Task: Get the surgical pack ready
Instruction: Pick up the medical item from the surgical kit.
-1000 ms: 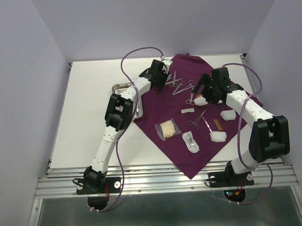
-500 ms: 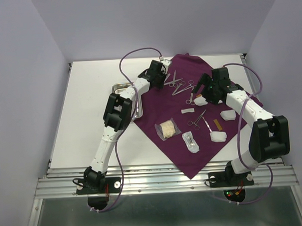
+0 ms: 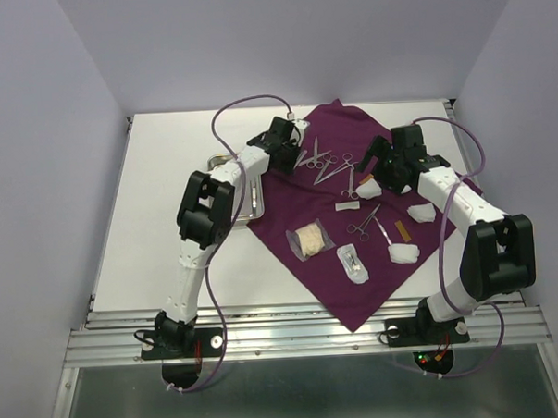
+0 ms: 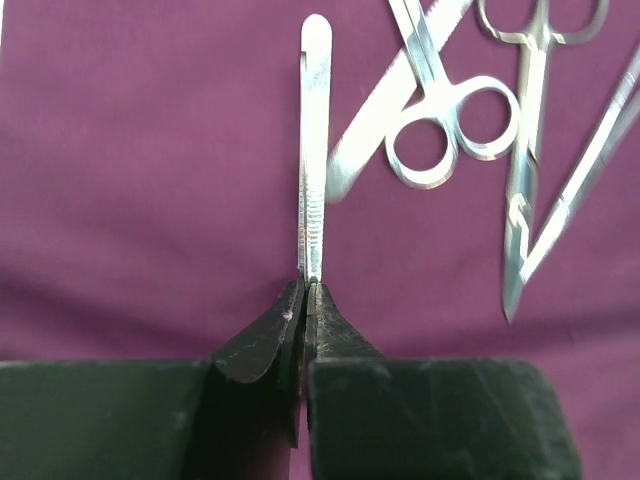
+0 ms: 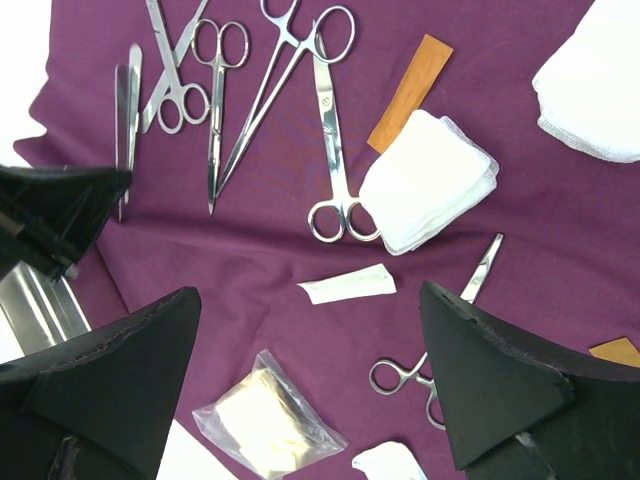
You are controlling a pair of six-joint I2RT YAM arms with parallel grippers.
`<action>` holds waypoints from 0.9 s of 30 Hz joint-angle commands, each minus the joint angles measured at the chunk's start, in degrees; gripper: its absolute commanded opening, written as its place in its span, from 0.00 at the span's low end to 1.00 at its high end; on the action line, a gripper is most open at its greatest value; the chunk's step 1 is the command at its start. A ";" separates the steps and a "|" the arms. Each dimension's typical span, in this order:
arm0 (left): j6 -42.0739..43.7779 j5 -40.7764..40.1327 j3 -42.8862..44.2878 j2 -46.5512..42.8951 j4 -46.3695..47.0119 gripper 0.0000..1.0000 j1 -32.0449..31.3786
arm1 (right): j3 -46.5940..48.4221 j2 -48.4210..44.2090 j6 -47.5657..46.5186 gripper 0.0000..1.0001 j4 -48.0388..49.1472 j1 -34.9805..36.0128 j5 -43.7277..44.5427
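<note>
My left gripper point(image 4: 305, 300) is clenched on the forceps point(image 4: 314, 150). Both pads are pressed onto its near end, so the ribbed shaft and rounded tip run straight out ahead of the fingertips over the cloth point(image 4: 150, 180). I cannot tell whether the forceps rests on the cloth or hangs clear of it. Ahead and just right of the forceps lie the scissors point(image 4: 440, 120), their rings nearest to me, and farther right a clamp point(image 4: 527, 180) points its tips back toward me. The tray point(image 3: 218, 160) sits behind and to the left of these fingers, beside the cloth's edge. My right gripper point(image 5: 310, 292) is released, its fingers spread wide above the cloth and touching nothing. Between the two fingertips lies a white strip point(image 5: 347, 285). Ahead of them lies a second scissors point(image 5: 330, 140) with a gauze point(image 5: 430, 185) pad right against its rings, and an orange strip point(image 5: 410, 90) at the pad's far edge. A clear packet point(image 5: 265, 420) lies close by the left finger of this pair, and a small clamp point(image 5: 430, 375) lies by the right one.
</note>
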 commanded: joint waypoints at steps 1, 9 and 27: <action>-1.23 1.84 -3.06 -9.02 -0.96 0.00 -0.11 | -0.66 -2.89 0.11 0.95 0.96 -0.47 0.49; -1.85 2.20 -0.43 -7.19 -2.45 0.00 -0.11 | -1.36 -3.94 -0.15 0.95 1.40 -0.47 0.41; -8.52 5.89 0.62 -5.95 1.33 0.00 -0.11 | -0.58 -2.73 -1.03 0.95 2.37 -0.47 0.49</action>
